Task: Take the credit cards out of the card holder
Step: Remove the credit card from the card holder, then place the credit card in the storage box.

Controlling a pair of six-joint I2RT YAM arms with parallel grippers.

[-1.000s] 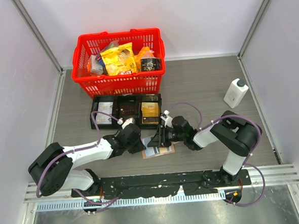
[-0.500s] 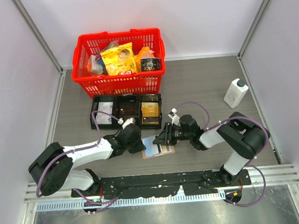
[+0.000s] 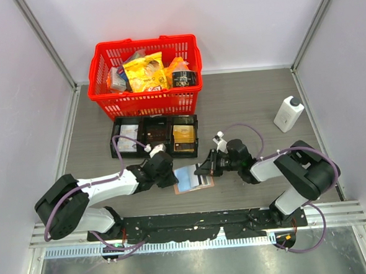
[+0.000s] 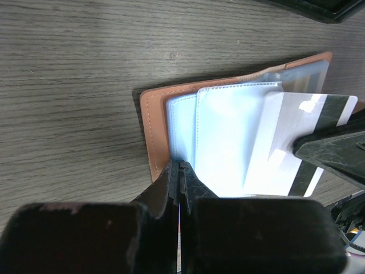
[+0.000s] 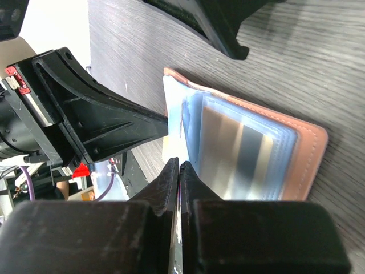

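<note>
The card holder (image 3: 196, 186) lies open on the table, tan leather (image 4: 149, 123) outside, light blue sleeves (image 4: 228, 137) inside. My left gripper (image 4: 180, 165) is shut on the near edge of a light blue sleeve and pins the holder. A white credit card (image 4: 311, 123) with a dark stripe sticks partly out of a sleeve toward the right. My right gripper (image 5: 179, 165) is shut on that card's edge (image 5: 171, 120); one of its fingers (image 4: 336, 151) shows in the left wrist view. Another card (image 5: 239, 154) sits inside a sleeve. In the top view the grippers (image 3: 171, 177) (image 3: 203, 172) face each other.
A black three-compartment tray (image 3: 154, 121) behind the holder contains a gold card (image 3: 183, 137) and a greyish card (image 3: 128, 139). A red basket (image 3: 145, 103) of groceries stands at the back. A white bottle (image 3: 288, 113) stands at the right.
My right gripper has drawn back to the right, and the white card has slid further out of the sleeve. My left gripper has stayed in place on the holder.
</note>
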